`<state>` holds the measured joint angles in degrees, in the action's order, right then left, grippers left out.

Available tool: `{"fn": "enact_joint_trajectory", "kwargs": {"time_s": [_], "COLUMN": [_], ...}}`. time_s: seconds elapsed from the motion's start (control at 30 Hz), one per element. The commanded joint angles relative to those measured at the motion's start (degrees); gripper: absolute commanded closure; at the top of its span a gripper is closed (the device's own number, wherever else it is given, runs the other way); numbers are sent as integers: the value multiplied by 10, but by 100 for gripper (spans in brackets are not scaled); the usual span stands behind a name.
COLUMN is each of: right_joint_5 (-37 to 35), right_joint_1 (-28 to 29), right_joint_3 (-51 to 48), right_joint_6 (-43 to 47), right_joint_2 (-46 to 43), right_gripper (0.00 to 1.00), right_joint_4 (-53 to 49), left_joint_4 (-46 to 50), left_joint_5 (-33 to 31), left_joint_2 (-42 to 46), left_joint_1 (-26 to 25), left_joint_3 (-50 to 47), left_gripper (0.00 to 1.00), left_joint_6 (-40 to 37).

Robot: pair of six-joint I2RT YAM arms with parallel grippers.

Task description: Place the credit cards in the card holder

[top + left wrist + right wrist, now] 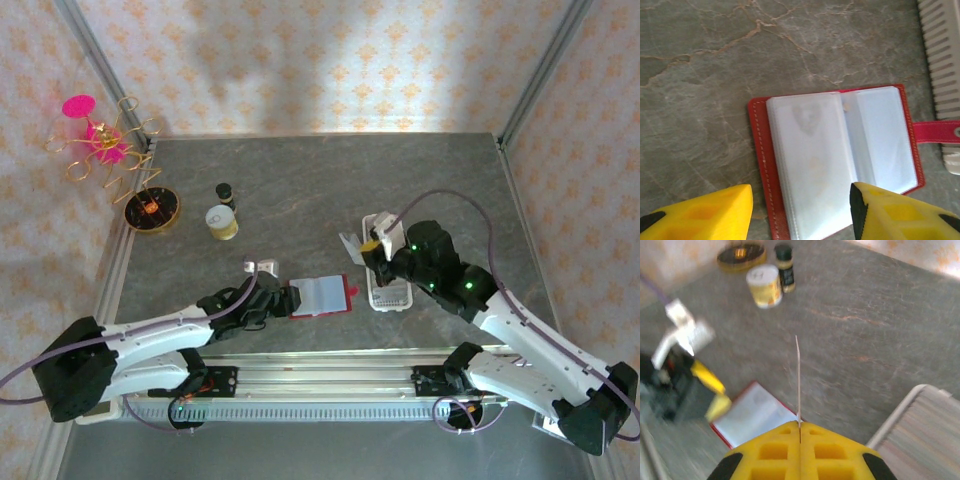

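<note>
The card holder point(322, 296) lies open on the grey table, red with a stack of pale clear sleeves point(835, 160) and a red strap point(935, 131) at its right. My left gripper point(801, 192) stands open over its near left part, one yellow finger off the red edge and the other above the sleeves, gripping nothing. To the right and above the holder, my right gripper point(800, 424) is shut on one of the credit cards point(797, 375), a thin pale card seen edge-on and pointing away from the jaws. In the top view that gripper point(372, 250) hangs beside a white rack.
A white ribbed rack point(388, 282) sits just right of the holder point(752, 415). A yellow jar point(222, 222), a small dark bottle point(225, 192) and a dark round dish point(152, 211) stand at the back left, beside a gold wire stand point(100, 145).
</note>
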<state>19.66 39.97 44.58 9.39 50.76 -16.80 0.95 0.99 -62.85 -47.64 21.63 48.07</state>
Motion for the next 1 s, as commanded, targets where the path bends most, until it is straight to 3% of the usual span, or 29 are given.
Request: {"fn": "enact_joint_trajectory", "kwargs": {"time_s": [0.0,0.13,0.23,0.37,0.53,0.97], "right_joint_5": [-5,30,47,21,23,5], "right_joint_1": [2,3,11,48,79,86], "right_joint_3": [-27,-99,-140,-158,-153,-151], "right_joint_6": [-243,-397,-464,-489,-496,-513], "right_joint_2": [20,43,72,120,197,247], "right_gripper": [100,100,100,100,100,100], "right_joint_4": [92,185,238,268,284,307], "left_joint_4": [43,36,29,21,27,31], "left_joint_5": [-40,-31,-20,-17,-19,-24], "left_joint_2": [-19,-49,-73,-100,-127,-160], "left_joint_1": [-8,-12,-15,-19,-20,-25], "left_joint_3": [29,42,55,67,79,82], "left_gripper": [42,40,42,49,50,51], "left_joint_6": [-2,-2,0,4,5,-2]}}
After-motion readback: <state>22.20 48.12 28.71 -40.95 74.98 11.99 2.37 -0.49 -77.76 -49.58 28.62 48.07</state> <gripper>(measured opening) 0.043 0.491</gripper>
